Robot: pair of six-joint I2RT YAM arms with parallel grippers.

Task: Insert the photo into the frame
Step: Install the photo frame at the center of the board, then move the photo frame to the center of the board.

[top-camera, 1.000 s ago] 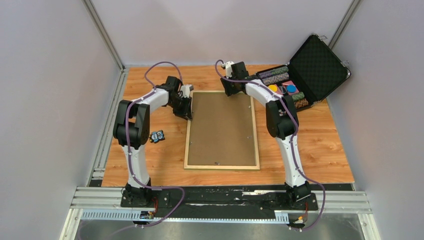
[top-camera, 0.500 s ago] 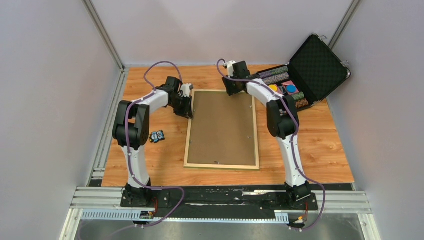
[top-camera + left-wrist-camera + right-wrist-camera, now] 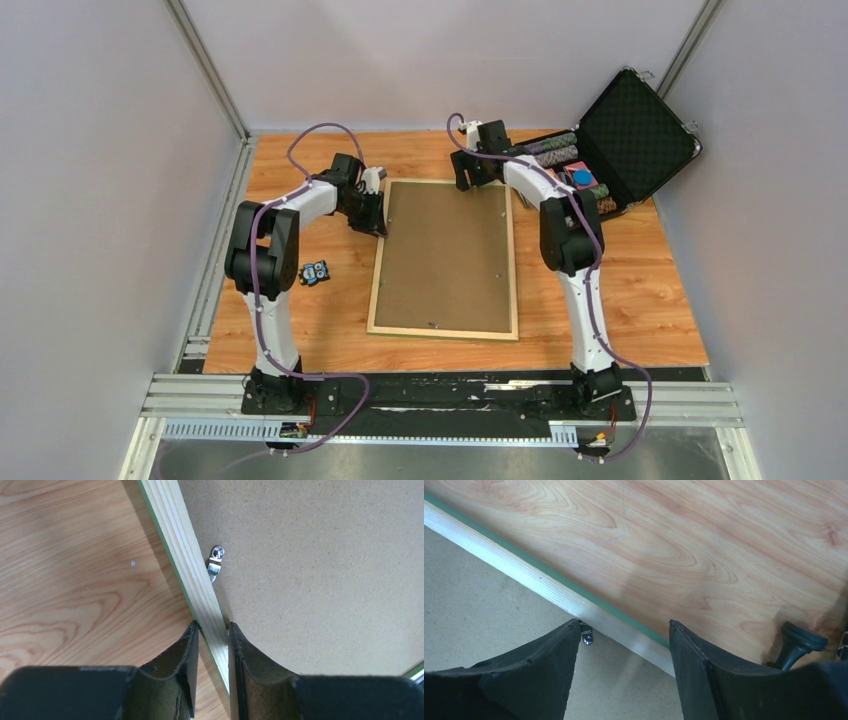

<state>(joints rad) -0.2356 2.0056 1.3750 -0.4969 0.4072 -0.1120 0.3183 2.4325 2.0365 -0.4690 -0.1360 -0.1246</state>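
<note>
Left wrist: left gripper [image 3: 212,627] nipped narrow on the left rail of the frame [image 3: 185,555], right gripper [image 3: 624,625] wide open, empty, astride the far rail; frame lies back-up between the arms, photo not visible; a one-sided pull could skew it and shift the backing board [image 3: 310,570].

One frame [image 3: 443,334], with one backing board [image 3: 445,255] inside it. One open case [image 3: 635,125] sits right of the frame, and one small toy [image 3: 316,272] left.
</note>
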